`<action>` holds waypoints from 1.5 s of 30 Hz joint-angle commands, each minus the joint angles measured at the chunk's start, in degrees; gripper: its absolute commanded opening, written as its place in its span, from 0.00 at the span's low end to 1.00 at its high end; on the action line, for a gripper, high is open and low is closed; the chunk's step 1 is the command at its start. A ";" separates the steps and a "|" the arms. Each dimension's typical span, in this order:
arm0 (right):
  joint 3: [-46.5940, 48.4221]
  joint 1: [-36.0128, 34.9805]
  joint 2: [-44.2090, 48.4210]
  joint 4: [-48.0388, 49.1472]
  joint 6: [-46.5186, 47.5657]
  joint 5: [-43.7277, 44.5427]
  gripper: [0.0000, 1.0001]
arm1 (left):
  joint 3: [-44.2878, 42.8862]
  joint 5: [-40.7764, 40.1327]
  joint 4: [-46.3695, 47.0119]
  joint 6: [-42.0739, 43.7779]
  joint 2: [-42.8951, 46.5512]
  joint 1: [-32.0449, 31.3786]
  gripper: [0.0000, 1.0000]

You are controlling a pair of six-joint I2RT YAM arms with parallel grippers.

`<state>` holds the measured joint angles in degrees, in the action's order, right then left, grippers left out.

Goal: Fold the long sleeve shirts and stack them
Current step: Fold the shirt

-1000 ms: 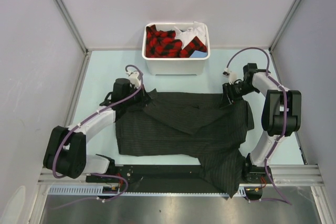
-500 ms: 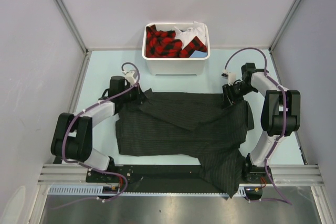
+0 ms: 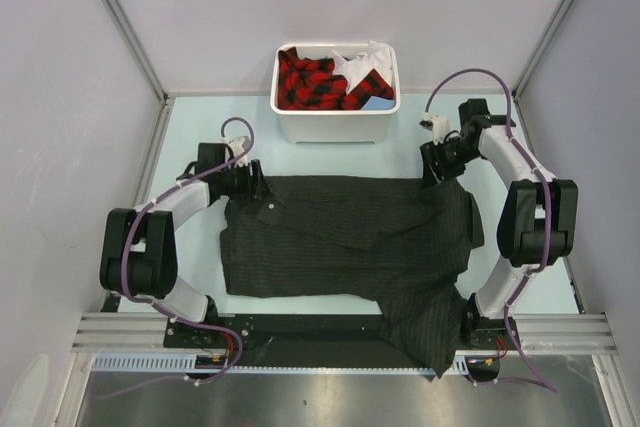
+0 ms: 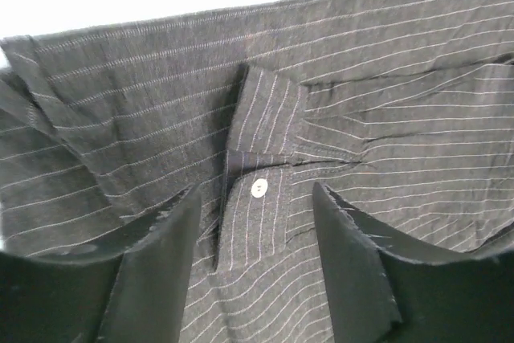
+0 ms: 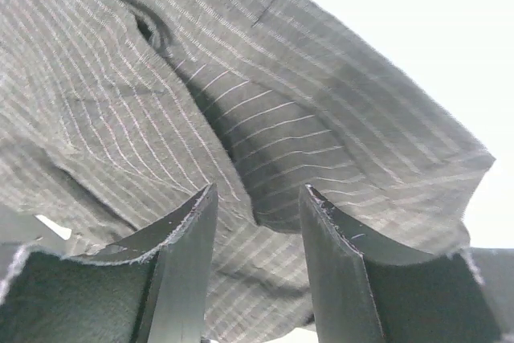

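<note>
One of the long sleeve shirts (image 3: 350,237), black with fine pale pinstripes, lies spread flat across the table. My left gripper (image 3: 250,185) rests at its far left corner, open. In the left wrist view its fingers (image 4: 161,263) straddle a cuff with a white button (image 4: 258,188) without pinching it. My right gripper (image 3: 438,169) is at the shirt's far right corner, also open. In the right wrist view a fold of the striped cloth (image 5: 265,134) lies just beyond the fingertips (image 5: 337,263). No other shirt lies on the table.
A white bin (image 3: 335,130) at the far middle holds red-and-black plaid cloth (image 3: 310,82) plus white and blue pieces. A flap of the shirt (image 3: 430,332) hangs over the near table edge onto the black rail. Grey walls close in both sides.
My left gripper opened and let go of the cloth, and the shirt's far left corner now lies flatter. The right gripper shifted slightly farther back and its jaws widened.
</note>
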<state>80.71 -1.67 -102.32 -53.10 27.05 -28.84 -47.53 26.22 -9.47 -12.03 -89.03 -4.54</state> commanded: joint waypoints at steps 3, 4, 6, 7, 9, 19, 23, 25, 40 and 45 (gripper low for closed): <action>0.95 0.52 2.92 0.09 2.92 7.39 0.50 | -13.01 -2.48 -16.16 21.93 1.16 0.67 0.69; 0.94 0.70 2.14 1.84 2.92 7.92 0.50 | -18.51 -4.05 -19.23 24.75 -2.08 0.67 0.69; 1.99 1.23 0.73 3.09 3.45 8.98 0.50 | -23.03 -4.59 -24.96 30.64 -4.91 0.67 0.68; 3.56 2.10 0.03 3.87 3.89 8.89 0.50 | -27.40 -4.60 -27.07 32.67 -7.79 0.67 0.68; 5.50 3.43 -3.05 4.32 6.34 8.63 0.50 | -30.33 -4.25 -30.59 38.46 -10.53 1.11 0.68; 19.66 6.07 -17.82 0.11 16.10 3.89 0.52 | -45.01 0.94 -38.95 51.76 -26.18 7.34 0.64; 18.88 5.10 -19.49 -2.44 19.26 3.70 0.53 | -47.92 1.47 -40.45 52.02 -29.79 7.61 0.64; 16.25 4.84 -19.06 -2.53 21.20 4.14 0.53 | -47.66 2.78 -41.06 52.46 -30.67 7.52 0.64; 10.52 3.78 -17.39 0.10 23.40 5.02 0.22 | -48.18 5.33 -44.49 52.28 -35.07 7.52 0.23; 10.79 3.52 -16.51 2.47 22.44 5.90 0.00 | -50.64 6.21 -43.53 49.75 -34.63 8.49 0.00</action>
<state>91.50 2.35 -121.45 -53.06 49.56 -23.66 -94.21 29.85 -53.15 38.85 -123.96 3.14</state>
